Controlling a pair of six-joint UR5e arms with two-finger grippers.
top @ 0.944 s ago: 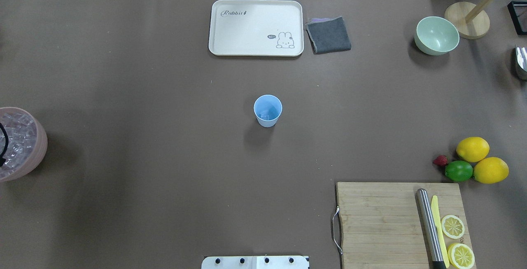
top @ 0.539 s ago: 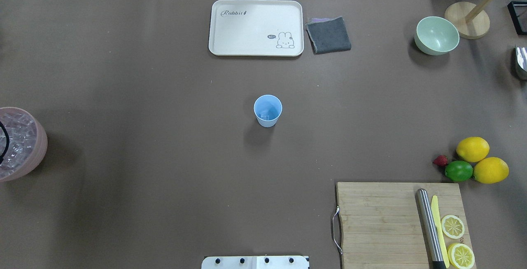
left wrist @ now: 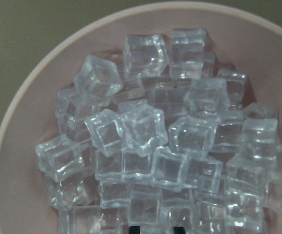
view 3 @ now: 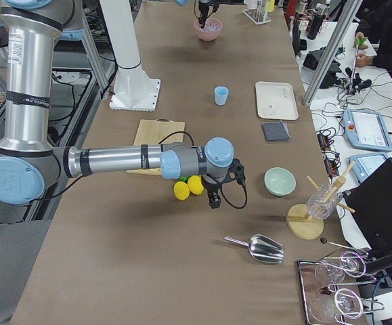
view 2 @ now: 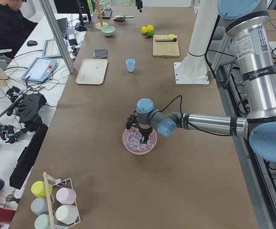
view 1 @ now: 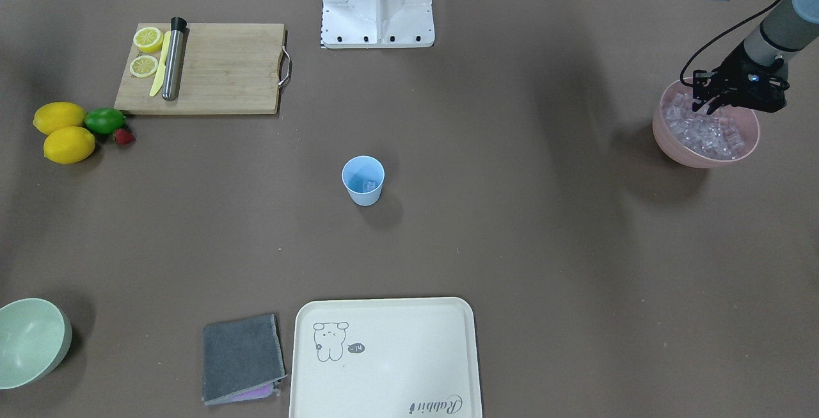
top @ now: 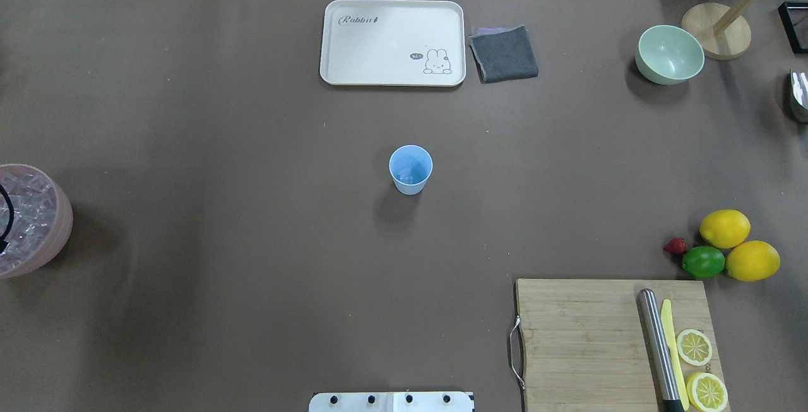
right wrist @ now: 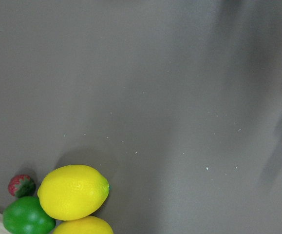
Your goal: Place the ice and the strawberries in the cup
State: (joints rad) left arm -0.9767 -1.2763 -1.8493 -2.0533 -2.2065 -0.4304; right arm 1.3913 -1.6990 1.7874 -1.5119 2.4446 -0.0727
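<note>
The light-blue cup (top: 410, 169) stands upright mid-table, also in the front view (view 1: 363, 180), with one ice cube (view 1: 370, 184) in it. The pink bowl (view 1: 678, 149) at the table's left end is full of ice (left wrist: 141, 126). My left gripper (view 1: 710, 95) hangs just over that ice. Its fingertips (left wrist: 136, 229) show about a cube's width apart, so it seems to be gripping one. The strawberry (top: 675, 246) lies beside the lime (top: 703, 262), also in the right wrist view (right wrist: 21, 185). My right gripper (view 3: 214, 196) hovers past the lemons. I cannot tell whether it is open or shut.
Two lemons (top: 724, 228) lie by the lime. A cutting board (top: 581, 336) holds a steel muddler, a yellow knife and lemon halves. A cream tray (top: 391, 43), a grey cloth (top: 504, 53) and a pale green bowl (top: 669, 54) sit at the far side.
Almost nothing. The black cable over the pink bowl at the left edge has shifted slightly. The cup and the fruit have not moved.
</note>
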